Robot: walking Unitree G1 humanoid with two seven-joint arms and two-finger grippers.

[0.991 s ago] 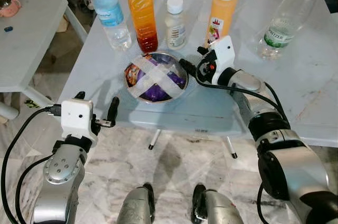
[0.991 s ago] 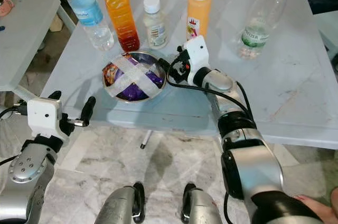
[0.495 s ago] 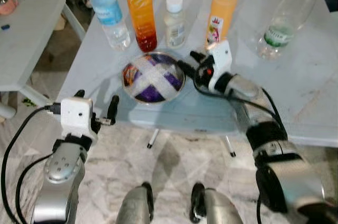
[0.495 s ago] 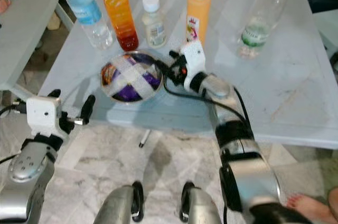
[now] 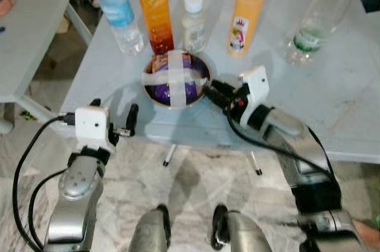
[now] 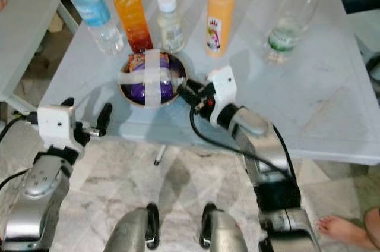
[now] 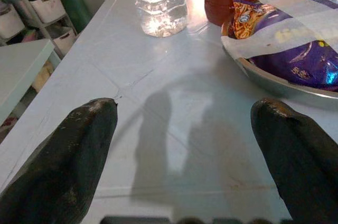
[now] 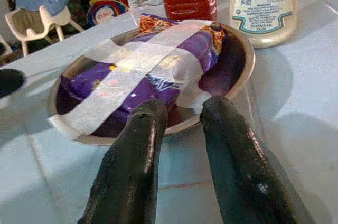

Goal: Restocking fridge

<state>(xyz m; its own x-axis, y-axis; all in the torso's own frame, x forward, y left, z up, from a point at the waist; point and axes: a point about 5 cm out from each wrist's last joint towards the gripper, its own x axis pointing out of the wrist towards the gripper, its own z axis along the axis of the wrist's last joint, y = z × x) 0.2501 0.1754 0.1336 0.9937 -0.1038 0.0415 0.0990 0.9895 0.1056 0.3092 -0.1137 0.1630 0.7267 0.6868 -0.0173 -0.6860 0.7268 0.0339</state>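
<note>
Sitting on the pale table (image 5: 332, 97) before a row of bottles (image 5: 157, 11), the taped metal bowl (image 5: 177, 79) has the right gripper at its rim, while the left gripper (image 5: 114, 122) is hovering spread wide at the table's near edge.

The right arm reaches forward with its elbow bent, and the right gripper (image 5: 215, 90) lies low and nearly level, its two black fingers (image 8: 129, 166) close together with a narrow gap between them. The left arm is raised at the robot's left side, and the left gripper (image 5: 113, 131) points forward with its fingers (image 7: 66, 166) spread wide apart
</note>
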